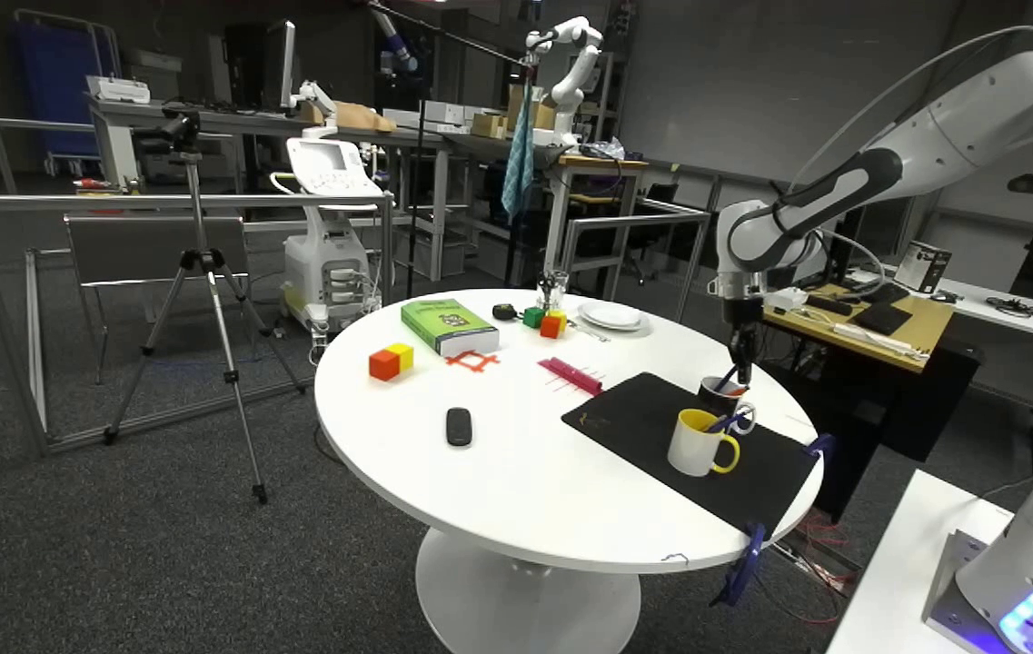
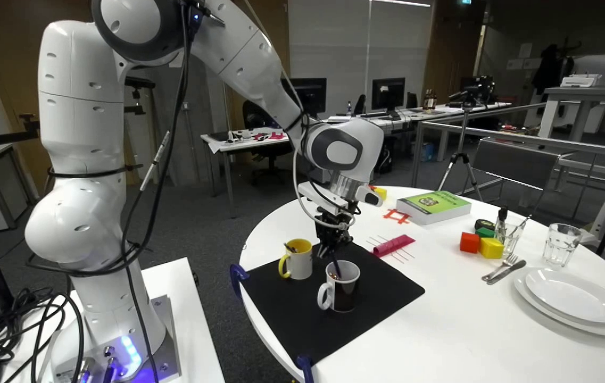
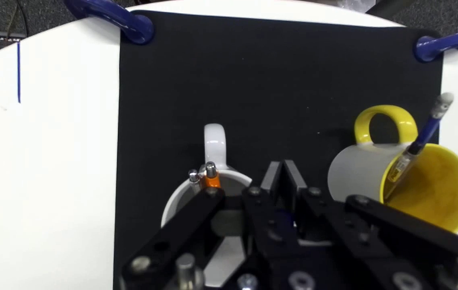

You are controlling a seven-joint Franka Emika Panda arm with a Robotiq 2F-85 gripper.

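My gripper (image 3: pixel 282 165) is over a white mug with a dark outside (image 2: pixel 346 290); it also shows in the wrist view (image 3: pixel 172 199). Its fingertips nearly meet, leaving a narrow wedge between them. A dark blue pen (image 2: pixel 337 267) leans out of this mug up to my fingers, and a bit of blue shows between them in the wrist view. Whether they grip it I cannot tell. An orange pen (image 3: pixel 212 179) and a clear-ended pen (image 3: pixel 194 181) also stand in the mug. A white mug with yellow inside and handle (image 3: pixel 357 171) stands beside, holding another blue pen (image 3: pixel 426 133).
Both mugs stand on a black mat (image 1: pixel 625 409) held by blue clamps (image 1: pixel 743 568) on the round white table (image 1: pixel 516 490). Also there are a pink object (image 1: pixel 575 377), green book (image 1: pixel 452 327), coloured cubes (image 1: pixel 386 363), black remote (image 1: pixel 459 427), plates (image 1: pixel 611 315), cutlery and glasses.
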